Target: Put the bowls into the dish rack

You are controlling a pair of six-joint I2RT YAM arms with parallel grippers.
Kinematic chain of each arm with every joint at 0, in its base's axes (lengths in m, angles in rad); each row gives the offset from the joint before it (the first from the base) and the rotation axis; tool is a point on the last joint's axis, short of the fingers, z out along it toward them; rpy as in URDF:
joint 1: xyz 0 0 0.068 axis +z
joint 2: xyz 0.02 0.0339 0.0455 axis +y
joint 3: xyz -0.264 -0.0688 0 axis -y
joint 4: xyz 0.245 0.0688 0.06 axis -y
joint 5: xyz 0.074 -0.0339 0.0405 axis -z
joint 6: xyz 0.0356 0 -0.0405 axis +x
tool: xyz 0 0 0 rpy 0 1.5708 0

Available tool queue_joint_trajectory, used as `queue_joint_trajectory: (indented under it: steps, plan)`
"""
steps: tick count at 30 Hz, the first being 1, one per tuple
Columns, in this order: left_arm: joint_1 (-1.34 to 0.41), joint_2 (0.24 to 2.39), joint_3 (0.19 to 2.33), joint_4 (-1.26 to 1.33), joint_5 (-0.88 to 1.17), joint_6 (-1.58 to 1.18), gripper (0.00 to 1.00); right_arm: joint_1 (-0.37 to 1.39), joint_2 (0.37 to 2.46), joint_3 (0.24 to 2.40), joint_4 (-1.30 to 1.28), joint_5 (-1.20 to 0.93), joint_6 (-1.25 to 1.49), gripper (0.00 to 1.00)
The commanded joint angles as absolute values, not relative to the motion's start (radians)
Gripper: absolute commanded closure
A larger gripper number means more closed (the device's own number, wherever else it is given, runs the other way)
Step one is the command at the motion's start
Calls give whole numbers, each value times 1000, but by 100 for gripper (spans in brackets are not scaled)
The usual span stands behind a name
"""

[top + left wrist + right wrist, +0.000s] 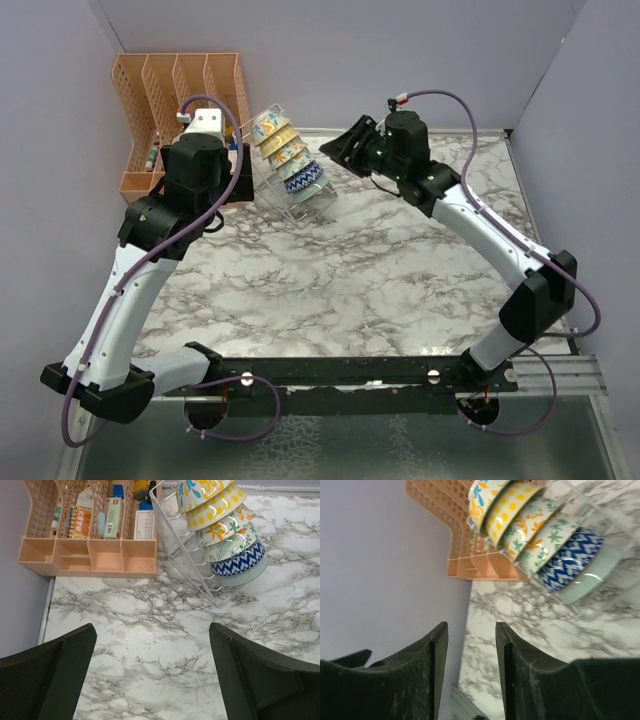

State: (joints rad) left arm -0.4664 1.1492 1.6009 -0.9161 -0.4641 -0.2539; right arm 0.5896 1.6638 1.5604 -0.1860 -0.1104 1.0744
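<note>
The task looks all but done: the small painted ceramic bowls point(225, 530) stand on edge, nested in a row in the clear thin-wire dish rack point(182, 555). There appear to be six, from a blue-and-yellow one at the top to a blue-white zigzag and a plain teal one at the bottom, though the nesting makes the count uncertain. No loose bowl shows on the grey-veined white marble-patterned tabletop point(350, 280), so little seems left beyond drawing the arms away. The left gripper point(152, 637) hangs over bare marble with its jaws spread wide and empty. The right gripper point(470, 630) faces the rack with a narrower gap, nothing between its fingers. An orange plastic slotted organizer point(175, 90) sits just beside the rack, in the corner of pale lavender-grey walls point(350, 50).
</note>
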Motion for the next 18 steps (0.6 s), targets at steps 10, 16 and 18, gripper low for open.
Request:
queue_joint_trajectory:
  steps: [10,16,18]
  plan:
    - [-468,1219,1602,-900,-647,-479,1,586,1346,1477,-704,191,569,42]
    - [-469,1187,1566,-862,-663,-464,1,586,1268,1423,-756,223,547,32]
    - [-469,1172,1549,-850,-652,-466,1,586,1253,1419,-768,236,543,29]
